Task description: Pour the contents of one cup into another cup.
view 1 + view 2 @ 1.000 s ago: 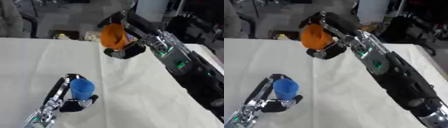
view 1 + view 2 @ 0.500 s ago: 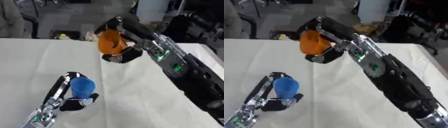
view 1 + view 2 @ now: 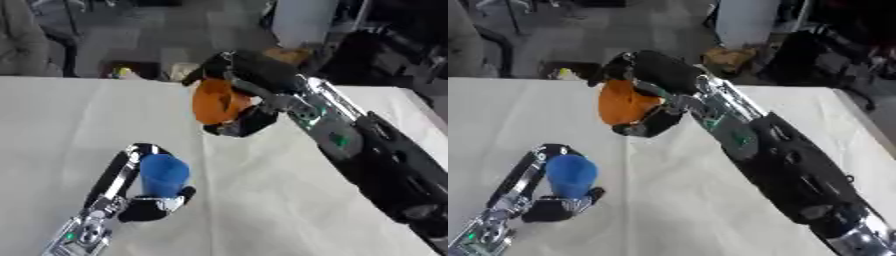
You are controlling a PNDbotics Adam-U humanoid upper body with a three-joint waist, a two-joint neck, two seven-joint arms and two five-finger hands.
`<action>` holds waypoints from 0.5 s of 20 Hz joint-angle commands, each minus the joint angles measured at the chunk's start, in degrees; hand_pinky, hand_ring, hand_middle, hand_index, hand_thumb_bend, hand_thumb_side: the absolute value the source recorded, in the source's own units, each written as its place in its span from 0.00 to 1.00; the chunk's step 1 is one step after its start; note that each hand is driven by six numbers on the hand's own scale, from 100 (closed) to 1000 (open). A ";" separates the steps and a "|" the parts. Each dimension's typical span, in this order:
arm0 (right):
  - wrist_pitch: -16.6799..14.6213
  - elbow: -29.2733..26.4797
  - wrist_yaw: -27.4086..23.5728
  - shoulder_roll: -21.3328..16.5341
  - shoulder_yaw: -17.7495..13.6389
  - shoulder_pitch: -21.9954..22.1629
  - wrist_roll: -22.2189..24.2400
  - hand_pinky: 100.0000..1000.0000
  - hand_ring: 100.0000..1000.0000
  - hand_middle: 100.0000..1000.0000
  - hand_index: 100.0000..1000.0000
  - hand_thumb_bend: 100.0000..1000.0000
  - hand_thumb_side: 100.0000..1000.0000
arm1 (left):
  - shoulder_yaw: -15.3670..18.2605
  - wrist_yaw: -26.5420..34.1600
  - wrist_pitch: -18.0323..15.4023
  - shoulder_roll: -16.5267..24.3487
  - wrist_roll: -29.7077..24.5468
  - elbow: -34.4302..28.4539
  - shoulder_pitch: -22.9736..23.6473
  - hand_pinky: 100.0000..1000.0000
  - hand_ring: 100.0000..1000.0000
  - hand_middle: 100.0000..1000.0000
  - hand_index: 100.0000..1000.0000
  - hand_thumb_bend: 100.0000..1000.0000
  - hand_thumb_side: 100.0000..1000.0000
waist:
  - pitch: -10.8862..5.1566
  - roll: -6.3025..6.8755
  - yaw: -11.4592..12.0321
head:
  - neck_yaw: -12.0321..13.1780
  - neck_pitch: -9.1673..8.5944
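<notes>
An orange cup [image 3: 219,101] hangs in the air above the table, tilted, with my right hand [image 3: 244,85] shut on it. Below it and to the left, a blue cup [image 3: 164,174] is held upright above the white table [image 3: 271,205]. My left hand [image 3: 136,192] is curled round the blue cup, fingers behind it and thumb in front. The orange cup is apart from the blue one, up and to the right of it. I can see a little of the inside of the blue cup, but not inside the orange one.
The white cloth-covered table runs to a far edge [image 3: 79,78] with clutter on the floor beyond. My right arm [image 3: 367,160] crosses the right side of the table. Bare table lies to the left and front right.
My right hand has carried the orange cup leftward and down toward the blue cup. The left hand and the blue cup have held still.
</notes>
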 commanded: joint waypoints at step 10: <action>-5.12 0.69 7.40 0.95 1.39 -3.07 0.87 0.67 0.28 0.28 0.82 0.34 0.00 | 0.22 -1.14 -0.73 -1.00 0.66 0.80 -2.06 0.26 0.28 0.17 0.47 0.39 0.00 | -1.05 -0.51 -0.20 | 0.16 0.26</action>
